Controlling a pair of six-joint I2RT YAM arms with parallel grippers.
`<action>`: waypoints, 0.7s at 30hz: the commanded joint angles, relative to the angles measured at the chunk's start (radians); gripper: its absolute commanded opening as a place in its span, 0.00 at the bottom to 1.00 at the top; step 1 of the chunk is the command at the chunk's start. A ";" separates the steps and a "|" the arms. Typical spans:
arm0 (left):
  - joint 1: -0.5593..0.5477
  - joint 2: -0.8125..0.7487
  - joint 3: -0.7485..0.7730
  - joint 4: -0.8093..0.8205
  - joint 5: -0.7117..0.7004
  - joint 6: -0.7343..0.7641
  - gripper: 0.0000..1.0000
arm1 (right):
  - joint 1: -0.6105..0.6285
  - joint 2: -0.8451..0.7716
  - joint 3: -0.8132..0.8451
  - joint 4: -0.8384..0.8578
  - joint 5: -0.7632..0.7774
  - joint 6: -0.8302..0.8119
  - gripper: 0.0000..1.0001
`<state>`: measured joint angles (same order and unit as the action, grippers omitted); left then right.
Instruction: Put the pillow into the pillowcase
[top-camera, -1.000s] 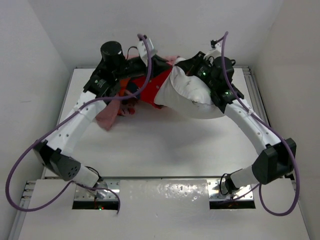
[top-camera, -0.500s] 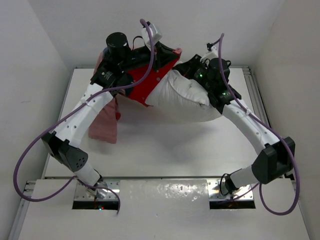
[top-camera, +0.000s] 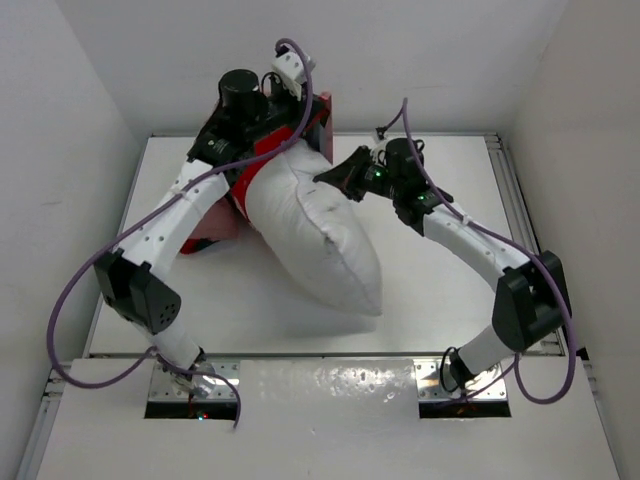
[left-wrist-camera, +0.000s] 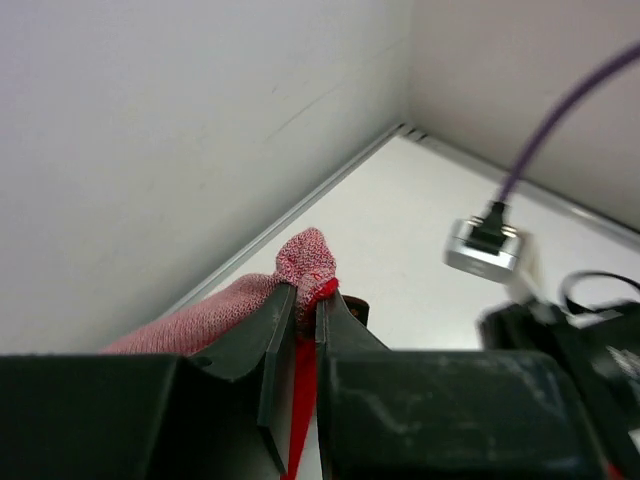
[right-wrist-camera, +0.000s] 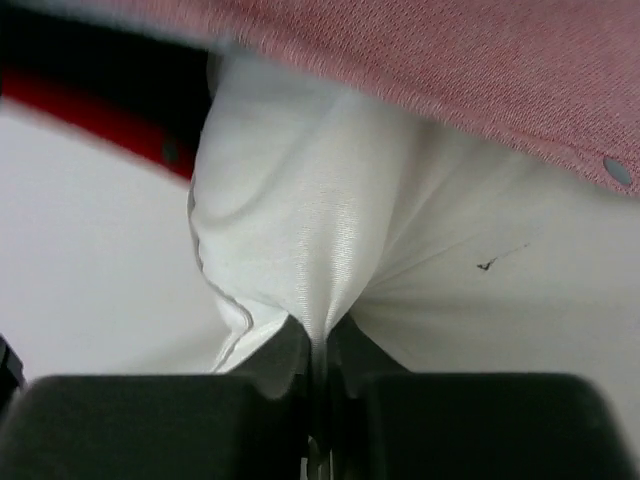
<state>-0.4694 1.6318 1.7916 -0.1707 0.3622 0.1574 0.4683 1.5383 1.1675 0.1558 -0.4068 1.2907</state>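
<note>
The plump white pillow (top-camera: 318, 235) slants from the back centre of the table toward the front, its upper end tucked under the red pillowcase (top-camera: 250, 178). A pink flap of the pillowcase's reverse side (top-camera: 213, 228) hangs down at the left. My left gripper (top-camera: 316, 118) is raised at the back and shut on a bunched red and pink edge of the pillowcase (left-wrist-camera: 305, 262). My right gripper (top-camera: 332, 178) is shut on a pinch of pillow fabric (right-wrist-camera: 330, 220) at the pillow's upper right side. Pink pillowcase cloth (right-wrist-camera: 450, 60) lies over the pillow there.
White walls stand close behind and on both sides of the white table (top-camera: 450, 300). A metal rail (top-camera: 505, 180) runs along the table's right edge. Purple cables loop from both arms, and a silver cable plug (left-wrist-camera: 485, 245) hangs near the left gripper.
The pillow has swung from lying across the back right to slanting down toward the front centre. My right gripper moved left with it. My left gripper moved the pillowcase edge slightly lower and further back.
</note>
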 joint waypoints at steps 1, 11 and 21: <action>0.023 0.072 0.054 0.145 -0.046 -0.001 0.00 | 0.017 -0.004 0.038 0.121 -0.086 0.084 0.08; -0.055 0.290 -0.049 0.232 -0.019 0.159 0.01 | -0.370 -0.003 0.018 -0.400 -0.003 -0.354 0.65; -0.181 0.531 0.153 0.304 0.021 0.061 0.29 | -0.388 -0.194 0.142 -0.585 0.174 -0.668 0.81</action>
<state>-0.6033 2.1338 1.8606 0.0311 0.3481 0.2668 0.0788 1.4303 1.2484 -0.4000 -0.2855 0.7559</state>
